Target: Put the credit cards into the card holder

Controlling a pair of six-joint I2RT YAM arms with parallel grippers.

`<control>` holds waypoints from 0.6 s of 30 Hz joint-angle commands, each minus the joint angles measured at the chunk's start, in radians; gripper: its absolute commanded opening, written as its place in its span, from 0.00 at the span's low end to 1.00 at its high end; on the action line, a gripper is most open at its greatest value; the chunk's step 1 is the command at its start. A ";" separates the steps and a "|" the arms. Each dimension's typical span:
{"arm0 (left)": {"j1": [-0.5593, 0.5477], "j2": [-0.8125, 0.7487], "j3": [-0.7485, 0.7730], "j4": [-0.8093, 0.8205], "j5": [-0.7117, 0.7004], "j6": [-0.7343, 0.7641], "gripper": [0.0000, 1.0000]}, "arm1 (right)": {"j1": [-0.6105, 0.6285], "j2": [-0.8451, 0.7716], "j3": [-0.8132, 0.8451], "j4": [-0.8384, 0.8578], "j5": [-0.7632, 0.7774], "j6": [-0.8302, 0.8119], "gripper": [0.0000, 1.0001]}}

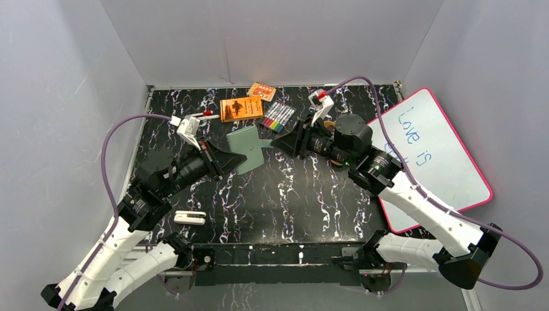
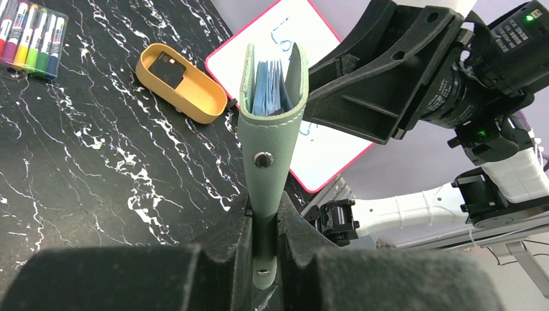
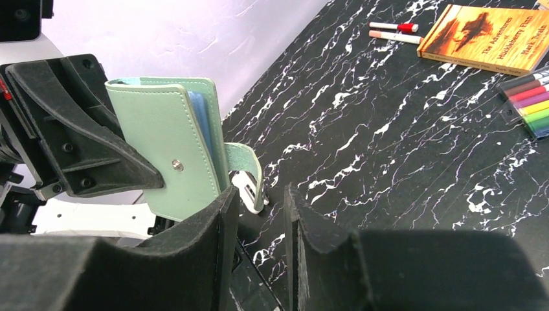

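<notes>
The sage-green card holder [image 1: 248, 146] hangs over the table's middle, my left gripper [image 1: 223, 159] shut on its lower edge. In the left wrist view the card holder [image 2: 272, 129] stands upright in the jaws, its blue sleeves showing at the top. One dark credit card [image 2: 167, 68] lies in a tan oval tray [image 2: 194, 97]. My right gripper [image 1: 285, 141] sits right beside the holder's strap. In the right wrist view the jaws of that gripper [image 3: 259, 193] stand a little apart with nothing between them, and the strap [image 3: 248, 165] hangs just beyond the tips.
An orange book [image 1: 241, 108], a small orange box [image 1: 261, 91] and a pack of markers [image 1: 278, 116] lie at the back. A pink-framed whiteboard [image 1: 430, 155] covers the right side. A white object [image 1: 190, 217] rests near the left arm. Grey walls enclose the table.
</notes>
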 commanded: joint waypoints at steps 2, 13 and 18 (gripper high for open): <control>0.000 -0.025 0.018 0.021 0.009 0.011 0.00 | 0.001 0.006 0.043 0.059 -0.036 0.010 0.38; 0.001 -0.030 0.008 0.035 0.010 0.010 0.00 | 0.001 0.005 0.034 0.066 -0.063 0.009 0.25; 0.001 -0.033 0.008 0.040 0.011 0.013 0.00 | 0.002 0.001 0.028 0.078 -0.062 0.006 0.18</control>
